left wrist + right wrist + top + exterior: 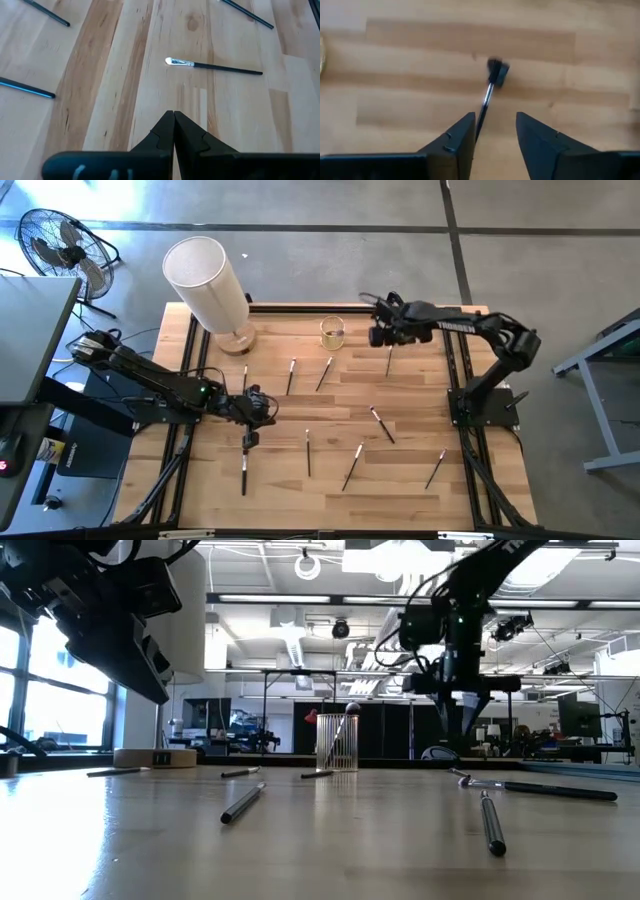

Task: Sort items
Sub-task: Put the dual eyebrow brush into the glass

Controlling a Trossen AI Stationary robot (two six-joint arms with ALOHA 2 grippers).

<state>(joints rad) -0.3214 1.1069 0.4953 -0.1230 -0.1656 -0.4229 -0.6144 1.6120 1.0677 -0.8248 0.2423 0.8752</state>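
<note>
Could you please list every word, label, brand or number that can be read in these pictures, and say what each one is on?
No text can be read with certainty.
Pale lettering on the right arm link in the high view: too small to read.
A light mark on the left gripper housing in its wrist view: blurred, not legible.
The brushes, glass cup and white cylinder: no visible markings.

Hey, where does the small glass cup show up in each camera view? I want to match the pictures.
High view: the glass cup stands upper centre, just left of the right end effector.
Low view: picture centre, left of the right end effector.
Left wrist view: not in it.
Right wrist view: a yellowish sliver at the picture's edge may be it; cannot tell.
Shared landmark: the right end effector beside the cup.
</note>
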